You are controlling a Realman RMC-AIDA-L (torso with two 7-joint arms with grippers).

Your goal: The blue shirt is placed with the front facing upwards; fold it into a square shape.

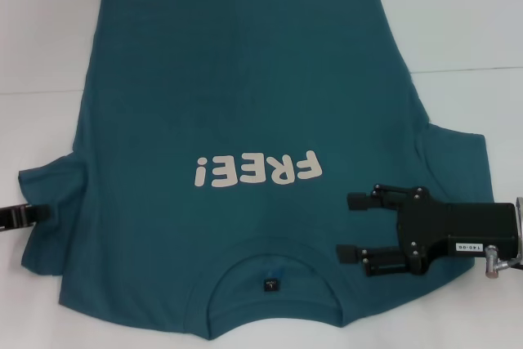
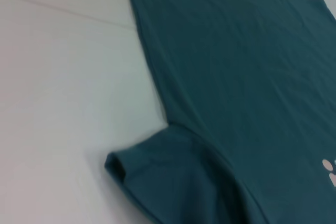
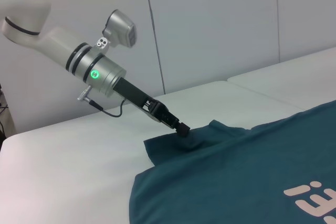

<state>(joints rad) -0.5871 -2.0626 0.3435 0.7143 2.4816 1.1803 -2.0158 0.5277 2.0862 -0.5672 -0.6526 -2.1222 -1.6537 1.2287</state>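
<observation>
Right hand (image 1: pixel 353 225) above blue shirt (image 1: pixel 237 104)

Head looks straight down — wrists low, sharing the blue shirt (image 1: pixel 245 120).

The right gripper (image 1: pixel 353 225), at the lower right of the head view, is a boxy matte black block with 2 black finger linkages studded with small silver screws. A white label with dark print sits on its body, and a silver metal fitting juts from its wrist end. In the right wrist view's upper left, the left arm (image 3: pixel 79 59) is glossy light grey with dark bands at the joints, a glowing green ring light, a grey camera housing on top, a thin black cable looping below, and a slim black end section.
</observation>
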